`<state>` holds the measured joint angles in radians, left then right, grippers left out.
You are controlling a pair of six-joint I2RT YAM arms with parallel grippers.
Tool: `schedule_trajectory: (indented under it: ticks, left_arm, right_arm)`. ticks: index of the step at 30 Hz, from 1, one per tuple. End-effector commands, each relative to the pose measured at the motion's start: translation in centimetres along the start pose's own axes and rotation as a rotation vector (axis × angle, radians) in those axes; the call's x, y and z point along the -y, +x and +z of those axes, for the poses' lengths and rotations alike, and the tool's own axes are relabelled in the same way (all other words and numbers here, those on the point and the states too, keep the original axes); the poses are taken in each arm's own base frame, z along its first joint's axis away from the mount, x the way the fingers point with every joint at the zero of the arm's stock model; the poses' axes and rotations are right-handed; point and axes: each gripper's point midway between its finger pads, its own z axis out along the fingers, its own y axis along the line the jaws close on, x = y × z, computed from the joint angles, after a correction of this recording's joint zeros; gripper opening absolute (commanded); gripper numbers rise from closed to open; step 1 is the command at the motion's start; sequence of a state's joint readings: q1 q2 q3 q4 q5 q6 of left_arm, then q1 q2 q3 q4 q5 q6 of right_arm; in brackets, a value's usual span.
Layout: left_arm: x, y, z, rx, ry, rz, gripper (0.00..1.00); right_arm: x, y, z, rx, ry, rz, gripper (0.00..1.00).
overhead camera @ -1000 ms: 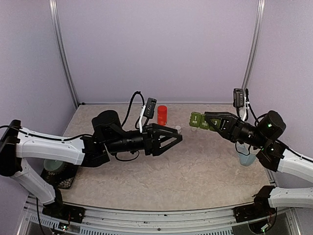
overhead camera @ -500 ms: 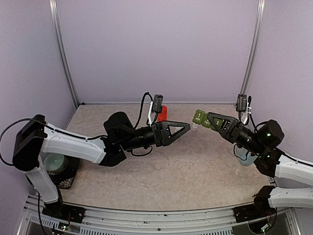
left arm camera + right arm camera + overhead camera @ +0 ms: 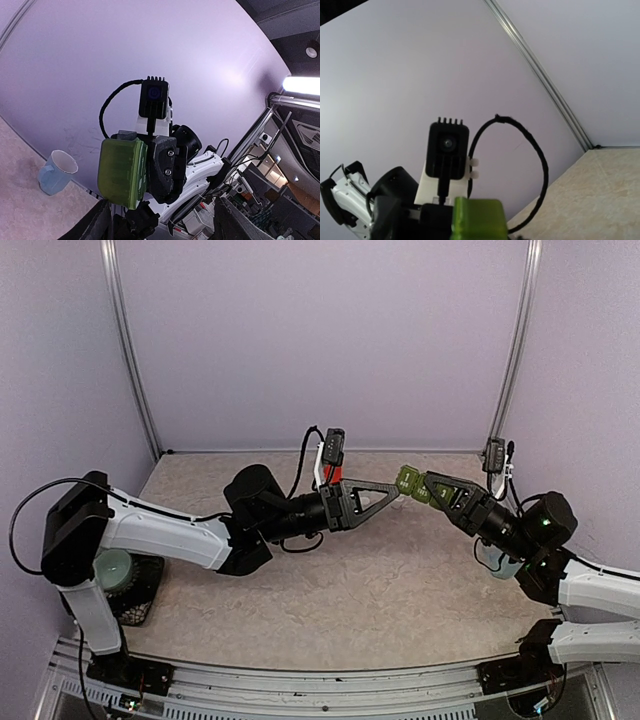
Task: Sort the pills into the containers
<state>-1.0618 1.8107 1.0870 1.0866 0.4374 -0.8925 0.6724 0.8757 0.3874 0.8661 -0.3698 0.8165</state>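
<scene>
The containers (image 3: 410, 482) are held clear of the table, up and left of the mug (image 3: 56, 172), clamped in the right gripper (image 3: 432, 487). The left gripper (image 3: 388, 496) is poised at their end farthest from the mug, fingers apart. No pills are seen, so sorting is judged not yet begun.

Top view looks down; upward-tilted wrist views share the containers (image 3: 122, 170).

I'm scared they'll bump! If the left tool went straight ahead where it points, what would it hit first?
Most likely the green pill container, gripped by the right tool. The left tool points straight at it, open tips nearly touching it, though depth is hard to judge.
</scene>
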Motion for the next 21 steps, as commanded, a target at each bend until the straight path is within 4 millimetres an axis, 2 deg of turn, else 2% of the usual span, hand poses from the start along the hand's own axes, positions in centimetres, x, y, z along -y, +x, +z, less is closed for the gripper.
schedule_trajectory:
  ticks: [1,11,18,21]
  left_arm:
    - [1.2,-0.3,0.8,0.001,0.054,0.013,0.67]
    - [1.9,-0.4,1.4,0.009,0.090,0.013,0.66]
    - [2.8,-1.3,1.3,0.041,0.113,0.036,0.60]
    - [2.8,-1.4,1.4,0.045,0.112,0.040,0.54]
  right_arm:
    - [-0.3,-0.1,-0.2,0.022,-0.012,-0.032,0.13]
    - [0.0,0.3,0.0,0.013,-0.009,-0.045,0.13]
    - [0.4,0.6,-0.2,0.013,0.008,-0.056,0.13]
    - [0.5,0.7,-0.2,0.010,0.014,-0.059,0.13]
